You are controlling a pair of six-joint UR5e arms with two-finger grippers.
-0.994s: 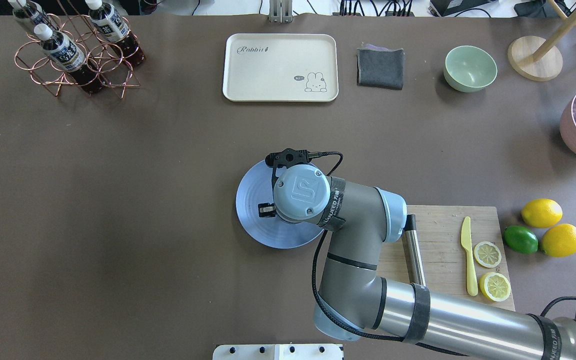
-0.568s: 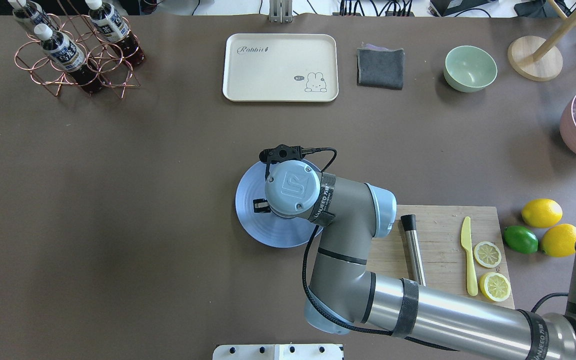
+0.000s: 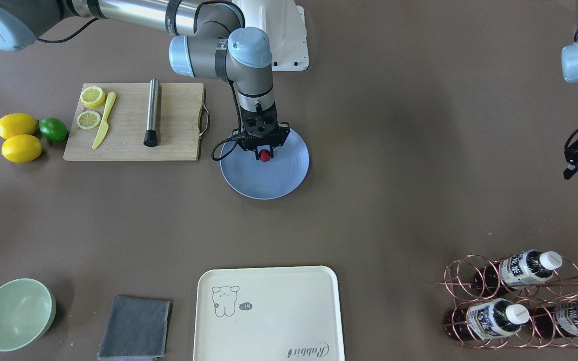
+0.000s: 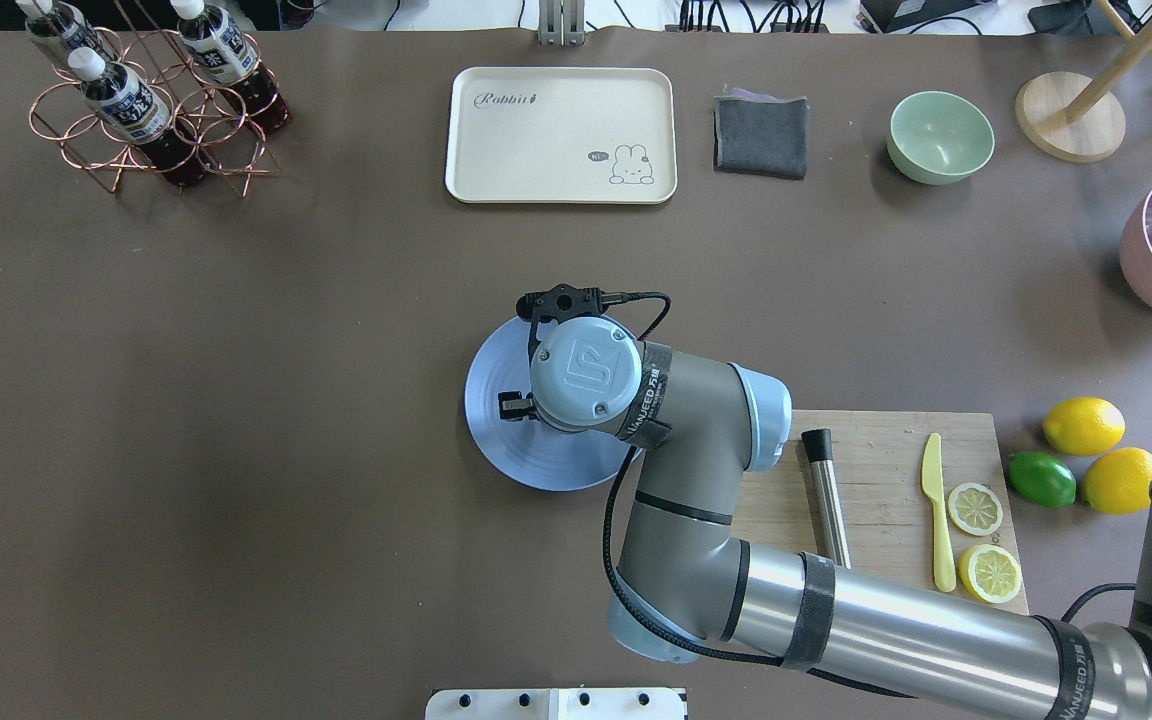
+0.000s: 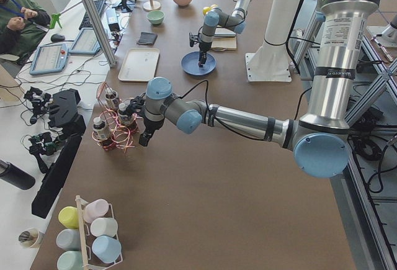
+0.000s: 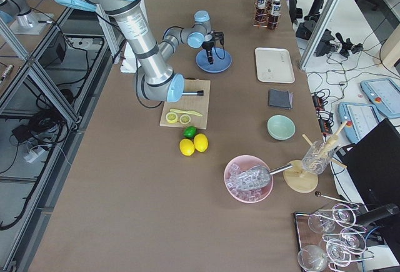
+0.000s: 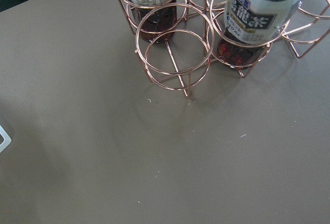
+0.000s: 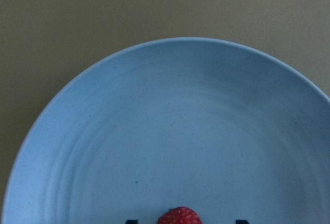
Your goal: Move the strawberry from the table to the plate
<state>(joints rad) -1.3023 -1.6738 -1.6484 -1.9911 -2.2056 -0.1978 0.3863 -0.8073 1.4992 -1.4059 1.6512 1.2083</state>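
The small red strawberry (image 3: 265, 156) lies on the light-blue plate (image 3: 269, 183) in the middle of the table (image 3: 394, 210). My right gripper (image 3: 265, 152) points straight down over it, low above the plate. In the right wrist view the strawberry (image 8: 179, 217) sits at the bottom edge, and the two dark fingertips (image 8: 131, 221) stand clear of it on either side, so this gripper is open. From overhead the wrist hides the berry and only the plate (image 4: 506, 450) shows. My left gripper (image 3: 572, 165) hangs far off near the bottle rack; I cannot tell its state.
A wooden cutting board (image 3: 178, 125) with a metal rod, yellow knife and lemon slices lies beside the plate. Two lemons (image 3: 16, 125) and a lime lie past it. A cream tray (image 3: 269, 311), grey cloth, green bowl (image 3: 15, 313) and copper bottle rack (image 3: 515, 296) line the far side.
My right arm shifted a little further left over the plate. The finger showing beside the wrist now sticks out further, so the jaws have widened.
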